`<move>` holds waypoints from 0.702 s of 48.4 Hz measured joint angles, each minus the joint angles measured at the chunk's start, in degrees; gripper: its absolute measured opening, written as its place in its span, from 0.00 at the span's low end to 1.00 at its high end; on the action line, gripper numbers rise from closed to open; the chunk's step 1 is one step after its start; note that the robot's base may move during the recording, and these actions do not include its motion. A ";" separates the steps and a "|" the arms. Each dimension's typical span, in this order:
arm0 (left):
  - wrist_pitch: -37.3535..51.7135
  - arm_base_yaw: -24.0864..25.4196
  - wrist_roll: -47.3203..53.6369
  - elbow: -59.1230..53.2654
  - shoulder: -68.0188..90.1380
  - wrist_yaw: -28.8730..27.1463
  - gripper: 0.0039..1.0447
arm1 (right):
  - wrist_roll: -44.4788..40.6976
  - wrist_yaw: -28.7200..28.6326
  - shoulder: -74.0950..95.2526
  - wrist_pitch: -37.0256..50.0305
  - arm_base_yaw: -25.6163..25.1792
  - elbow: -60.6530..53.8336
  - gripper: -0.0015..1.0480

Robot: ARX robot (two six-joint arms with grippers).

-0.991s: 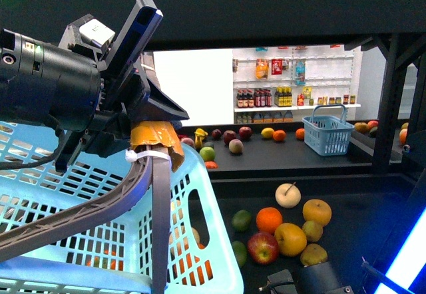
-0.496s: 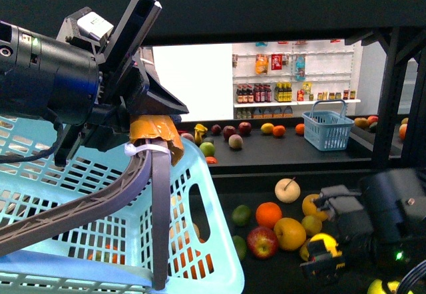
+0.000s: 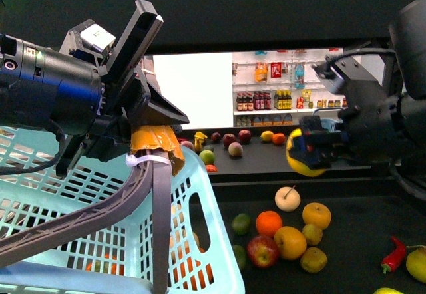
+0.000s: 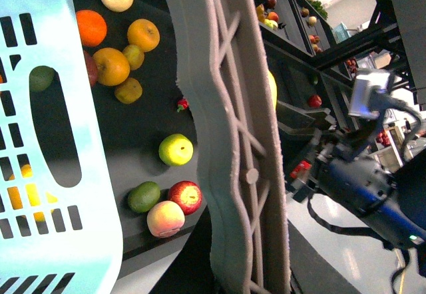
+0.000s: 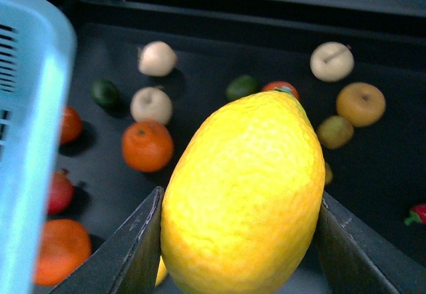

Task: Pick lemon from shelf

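Note:
The lemon (image 3: 301, 155), bright yellow and oval, hangs in the air above the shelf's dark tray (image 3: 359, 237), with my right gripper (image 3: 307, 149) shut on it. In the right wrist view the lemon (image 5: 243, 187) fills the middle, and both black fingers (image 5: 136, 244) press its sides. My left gripper (image 3: 152, 136) is shut on the grey basket handle (image 3: 160, 207), at its orange-taped top. That handle (image 4: 239, 141) runs across the left wrist view and hides the left jaws. The light blue basket (image 3: 213, 241) hangs at the left.
Loose fruit lies on the tray below the lemon: an orange (image 3: 269, 222), a red apple (image 3: 263, 249), yellow round fruits (image 3: 291, 241) and a red chilli (image 3: 394, 255). More fruit sits on the rear tray (image 3: 229, 138). White wall shelves of bottles (image 3: 266, 98) stand far back.
My right arm has risen from the tray's lower right to mid height, carrying the lemon up off the tray. The left arm and basket have barely moved.

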 joint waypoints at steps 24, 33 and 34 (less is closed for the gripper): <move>0.00 0.00 0.02 0.00 0.00 0.00 0.09 | 7.23 -2.03 0.70 -3.80 13.55 4.55 0.54; 0.00 0.00 0.02 0.00 0.00 0.00 0.09 | 9.20 -3.06 4.39 -2.80 15.06 5.18 0.54; 0.00 0.00 0.02 0.00 0.00 0.00 0.09 | 9.38 -3.15 4.92 -2.73 15.23 5.33 0.54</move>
